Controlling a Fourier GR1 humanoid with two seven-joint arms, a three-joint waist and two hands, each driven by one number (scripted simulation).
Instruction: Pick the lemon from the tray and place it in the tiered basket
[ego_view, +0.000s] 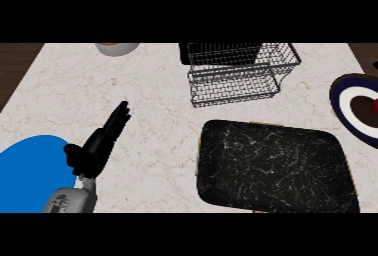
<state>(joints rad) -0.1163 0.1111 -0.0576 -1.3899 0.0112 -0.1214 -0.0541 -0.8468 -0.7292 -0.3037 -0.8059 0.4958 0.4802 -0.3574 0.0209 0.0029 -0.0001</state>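
A black tray (273, 167) with white marbling lies on the counter at the lower right. I see no lemon on it or anywhere else in the head view. The wire tiered basket (236, 75) stands behind the tray at the top centre, and nothing shows inside it. My left hand (88, 152) is at the lower left, open, fingers straight and pointing up and to the right. It holds nothing and is well left of the tray. My right hand does not show.
A blue round object (29, 175) lies at the lower left beside my left forearm. A plate (354, 107) with a dark blue rim and a dark brown centre sits at the right edge. A bowl (117, 48) stands at the top left.
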